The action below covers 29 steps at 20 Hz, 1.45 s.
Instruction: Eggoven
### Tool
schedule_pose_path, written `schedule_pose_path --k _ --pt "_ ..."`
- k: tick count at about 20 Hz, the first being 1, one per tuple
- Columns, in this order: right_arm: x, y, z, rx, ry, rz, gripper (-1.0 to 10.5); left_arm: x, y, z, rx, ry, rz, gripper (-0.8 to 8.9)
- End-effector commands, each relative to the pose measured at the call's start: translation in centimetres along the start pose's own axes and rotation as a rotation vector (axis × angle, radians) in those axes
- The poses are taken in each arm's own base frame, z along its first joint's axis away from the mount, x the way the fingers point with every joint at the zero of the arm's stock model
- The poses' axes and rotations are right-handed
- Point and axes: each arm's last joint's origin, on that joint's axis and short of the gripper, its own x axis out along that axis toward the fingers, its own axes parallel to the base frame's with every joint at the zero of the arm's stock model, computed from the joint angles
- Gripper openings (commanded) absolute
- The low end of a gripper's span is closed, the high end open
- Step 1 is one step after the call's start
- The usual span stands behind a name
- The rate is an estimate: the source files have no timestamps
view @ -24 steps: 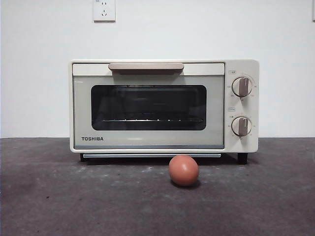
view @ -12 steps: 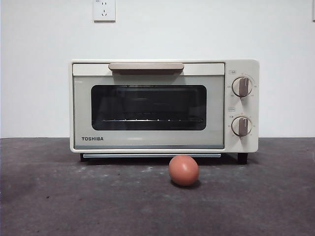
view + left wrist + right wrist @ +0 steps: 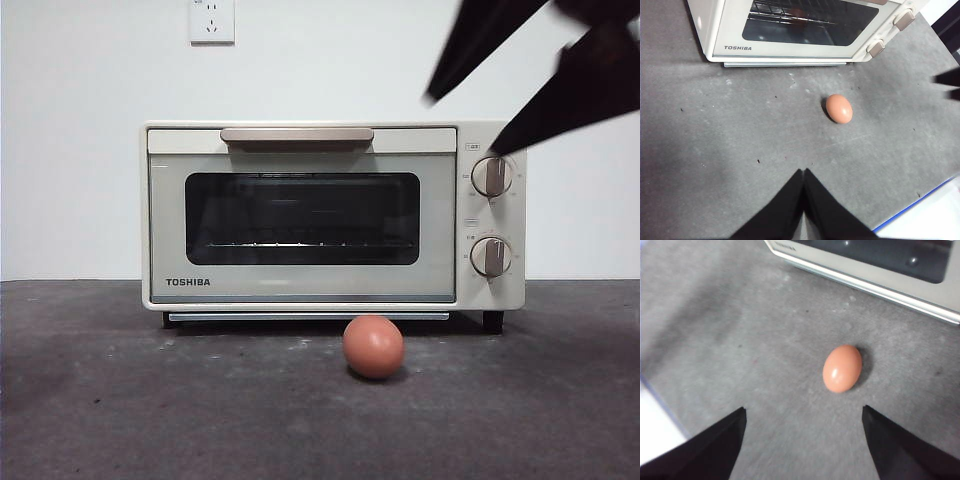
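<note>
The right gripper [image 3: 802, 440] is spread wide with nothing between its jaws, the egg [image 3: 842, 368] lying on the table [image 3: 740, 340] beyond them. In the front view two blurred dark jaws at the upper right of the frame are probably this same gripper [image 3: 480, 110], high above the oven [image 3: 300, 215]. The left gripper [image 3: 804, 176] has its jaws pressed together, holding nothing, and waits.

Little of the task looks done. The egg [image 3: 373, 346] sits low centre, just before the oven, whose door [image 3: 300, 225] is closed. Grasping the egg, opening the door and placing the egg inside all seem left to do.
</note>
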Motion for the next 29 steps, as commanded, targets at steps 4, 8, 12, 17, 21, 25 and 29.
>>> schedule_pose_path --k 4,8,12,17,21,25,29 --pt "6.9 0.4 0.7 0.013 0.041 -0.107 3.7 -0.2 -0.2 0.4 0.026 -0.017 -0.007 0.07" --pt "11.2 -0.4 0.8 0.033 0.087 -0.144 3.7 -0.2 -0.2 0.4 0.026 -0.017 -0.007 0.07" --pt "13.9 -1.2 0.7 0.039 0.134 -0.207 3.7 -0.2 -0.2 0.4 0.026 -0.017 -0.007 0.07" --pt "16.0 -1.7 0.5 0.041 0.179 -0.225 3.7 -0.2 -0.2 0.4 0.026 -0.017 -0.007 0.07" --pt "16.7 -2.0 0.0 0.045 0.205 -0.237 3.2 -0.2 -0.2 0.4 0.026 -0.017 -0.007 0.07" --pt "16.7 -2.0 -0.1 0.044 0.211 -0.238 1.2 -0.2 -0.2 0.4 0.026 -0.018 -0.007 0.07" --pt "16.7 -1.8 -0.2 0.043 0.224 -0.231 0.0 -0.2 -0.2 0.5 0.023 -0.02 -0.008 0.07"
